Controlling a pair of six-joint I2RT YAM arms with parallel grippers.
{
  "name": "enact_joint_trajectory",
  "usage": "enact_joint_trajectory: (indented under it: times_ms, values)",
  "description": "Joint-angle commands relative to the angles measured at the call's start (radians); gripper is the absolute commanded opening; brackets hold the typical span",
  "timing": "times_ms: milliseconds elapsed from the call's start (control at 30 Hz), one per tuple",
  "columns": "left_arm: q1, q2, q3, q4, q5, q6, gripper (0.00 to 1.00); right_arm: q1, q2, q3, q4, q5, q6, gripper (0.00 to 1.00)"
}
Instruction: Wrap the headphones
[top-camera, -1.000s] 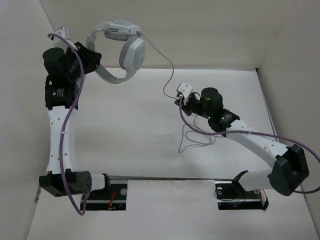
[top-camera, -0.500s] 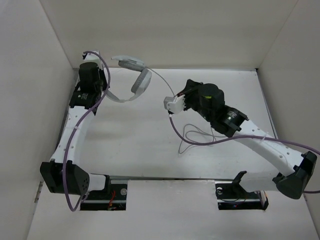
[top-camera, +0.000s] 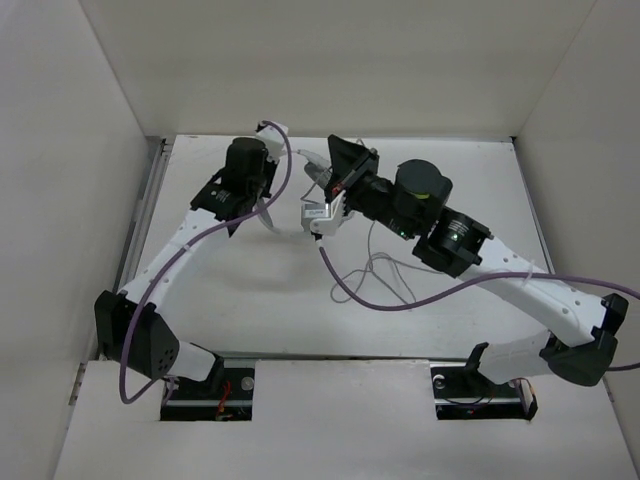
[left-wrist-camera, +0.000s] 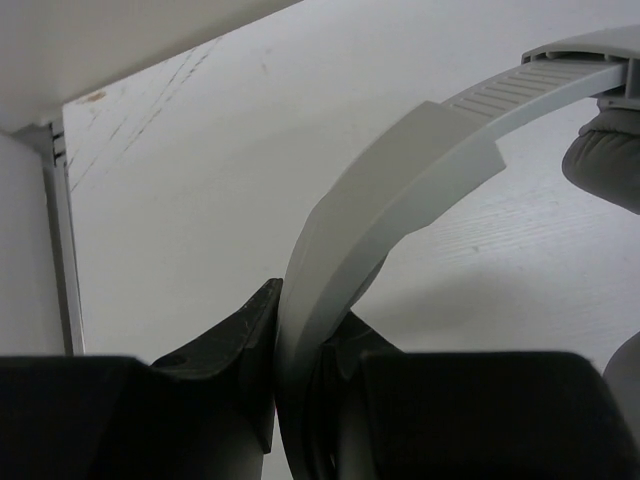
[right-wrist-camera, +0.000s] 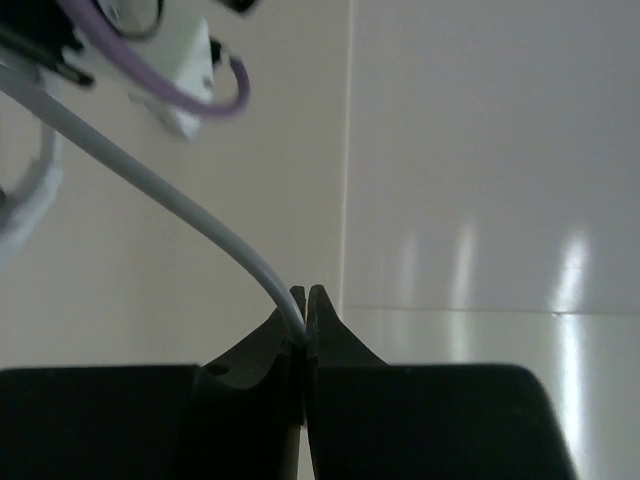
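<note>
Left jaws clamp the headphones (left-wrist-camera: 400, 160) by the headband, which arcs up-right from them; right jaws pinch the cord (right-wrist-camera: 150, 180), which runs up-left toward the headband (right arm just beside, likely does the winding).

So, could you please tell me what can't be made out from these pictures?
1. Earcups of the headphones: in the top view the right arm covers part of them; the left wrist view shows only parts of both, cut by its right edge.
2. How much cord is wound: the right wrist view shows only a stretch at its jaws; the arms hide the rest.
3. Plug: too small among the loose loops, top view.
</note>
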Motion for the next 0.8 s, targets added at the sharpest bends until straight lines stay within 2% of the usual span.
enact_joint_trajectory:
  times_ms: [0, 167, 467, 767]
  values:
    - [-0.086, -0.027, 0.100, 0.127, 0.034, 0.056, 0.00, -0.011, 0.028, 0.023, 0.038, -0.089, 0.099, 0.00]
    - [-0.168, -0.055, 0.115, 0.153, 0.066, 0.070, 0.00, -0.119, 0.047, 0.026, 0.038, -0.152, 0.232, 0.00]
    - [-0.199, -0.104, 0.117, 0.147, 0.142, 0.056, 0.00, -0.339, 0.093, 0.070, 0.037, -0.235, 0.395, 0.00]
    - [-0.249, -0.093, 0.253, 0.095, 0.243, 0.039, 0.00, -0.417, 0.192, 0.201, -0.008, -0.338, 0.565, 0.00]
